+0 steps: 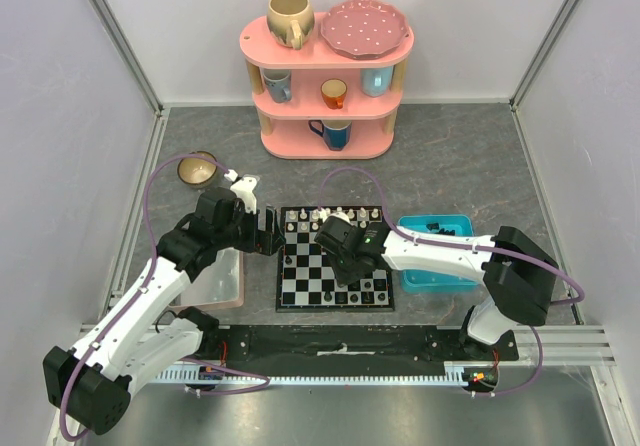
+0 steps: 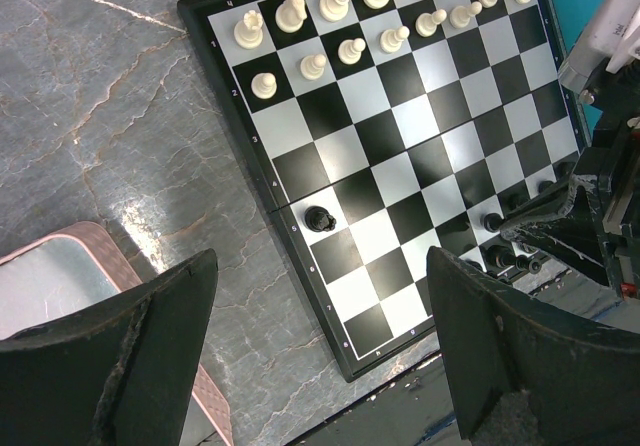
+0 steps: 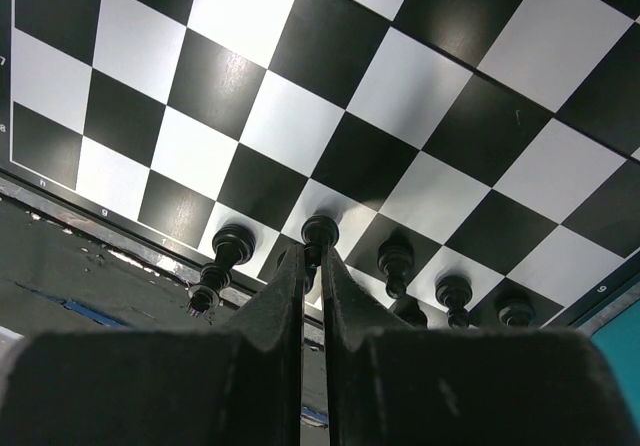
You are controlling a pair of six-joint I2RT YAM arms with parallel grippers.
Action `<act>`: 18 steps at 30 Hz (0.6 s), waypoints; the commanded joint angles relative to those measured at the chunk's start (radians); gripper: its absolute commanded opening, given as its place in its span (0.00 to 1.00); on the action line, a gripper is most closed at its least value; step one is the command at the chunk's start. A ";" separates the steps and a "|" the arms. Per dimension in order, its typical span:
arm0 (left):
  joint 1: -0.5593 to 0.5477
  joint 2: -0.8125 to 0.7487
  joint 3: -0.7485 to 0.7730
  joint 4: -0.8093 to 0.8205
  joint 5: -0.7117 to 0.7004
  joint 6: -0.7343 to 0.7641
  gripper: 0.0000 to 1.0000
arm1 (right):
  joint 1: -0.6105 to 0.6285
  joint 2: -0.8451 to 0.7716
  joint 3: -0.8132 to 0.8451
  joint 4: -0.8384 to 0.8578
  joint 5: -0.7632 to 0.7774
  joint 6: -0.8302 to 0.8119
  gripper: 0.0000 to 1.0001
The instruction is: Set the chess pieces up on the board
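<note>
We see the board (image 1: 303, 292) lying flat on the grey surface (image 1: 450, 166), just past the two arms. The white pieces (image 1: 330, 215) stand in two rows along the far side of the board. In the left wrist view those rows look nearly full.

A few black pieces (image 1: 372, 291) stand on the near side of the board, toward its right corner. One lone black piece (image 2: 320, 218) stands by itself close to the left edge, about halfway down the board.

The right claw (image 1: 352, 274) reaches down over the near right part of the board. In its own view the right claw (image 3: 312, 258) is closed very tight, and its fingers (image 3: 285, 296) pinch a small black piece (image 3: 320, 230) at the very tips. This piece is in the second row from the near edge, with other black pieces standing on both sides of it.

The left claw (image 1: 268, 238) hangs by the left edge of the board, next to the pink-rimmed tray (image 1: 228, 288). Its fingers (image 2: 170, 316) are spread wide apart.

A blue tray (image 1: 440, 278) sits just to the right of the board, and we see some dark pieces (image 1: 436, 229) inside it.
</note>
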 commanded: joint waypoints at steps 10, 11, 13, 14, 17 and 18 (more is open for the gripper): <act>-0.005 -0.003 0.002 0.029 0.024 0.031 0.91 | 0.009 -0.001 0.006 -0.008 0.000 0.008 0.23; -0.005 -0.001 0.002 0.029 0.026 0.031 0.91 | 0.009 0.000 0.006 -0.010 0.000 0.008 0.25; -0.005 -0.001 0.002 0.029 0.028 0.031 0.91 | 0.010 0.000 0.008 -0.010 -0.001 0.008 0.26; -0.005 -0.001 0.002 0.027 0.028 0.031 0.91 | 0.009 0.000 0.008 -0.008 0.000 0.008 0.26; -0.005 -0.003 0.002 0.029 0.025 0.031 0.91 | 0.009 0.002 0.006 -0.010 -0.001 0.008 0.27; -0.005 -0.001 0.002 0.029 0.028 0.031 0.91 | 0.009 0.002 0.008 -0.008 0.005 0.008 0.27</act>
